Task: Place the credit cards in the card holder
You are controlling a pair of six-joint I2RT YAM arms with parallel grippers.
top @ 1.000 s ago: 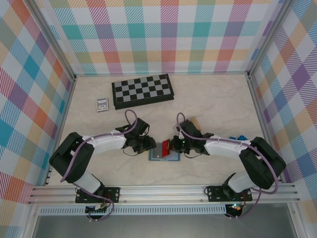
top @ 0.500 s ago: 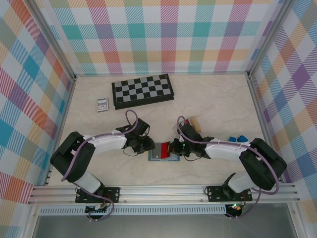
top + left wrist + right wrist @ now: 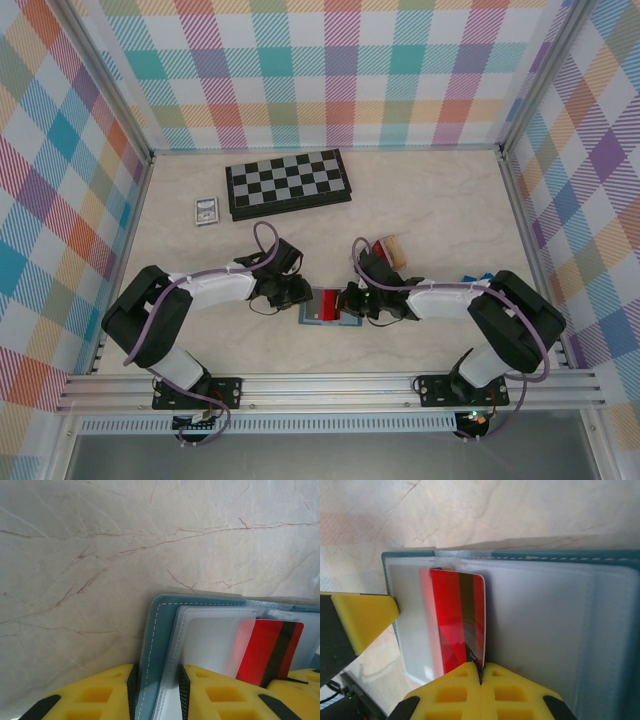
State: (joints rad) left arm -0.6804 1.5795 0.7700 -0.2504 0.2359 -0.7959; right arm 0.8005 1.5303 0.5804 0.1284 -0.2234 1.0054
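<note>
The teal card holder lies open on the table near the front. My left gripper is partly open, its fingers astride the holder's left edge. My right gripper is shut on a red credit card with a dark stripe. The card lies slanted over the holder's clear inner pockets, its far end partly behind a clear sleeve. From above, the red card sits between both grippers. More credit cards, red and tan, lie behind the right arm.
A black-and-white chessboard lies at the back, with a small silver framed rectangle to its left. Small blue items sit by the right arm. Plaid walls and metal rails close in the table on three sides.
My right gripper has lowered the red card over the holder's left half. My left gripper has partly closed astride the holder's edge. The spare cards behind the right arm are now uncovered.
</note>
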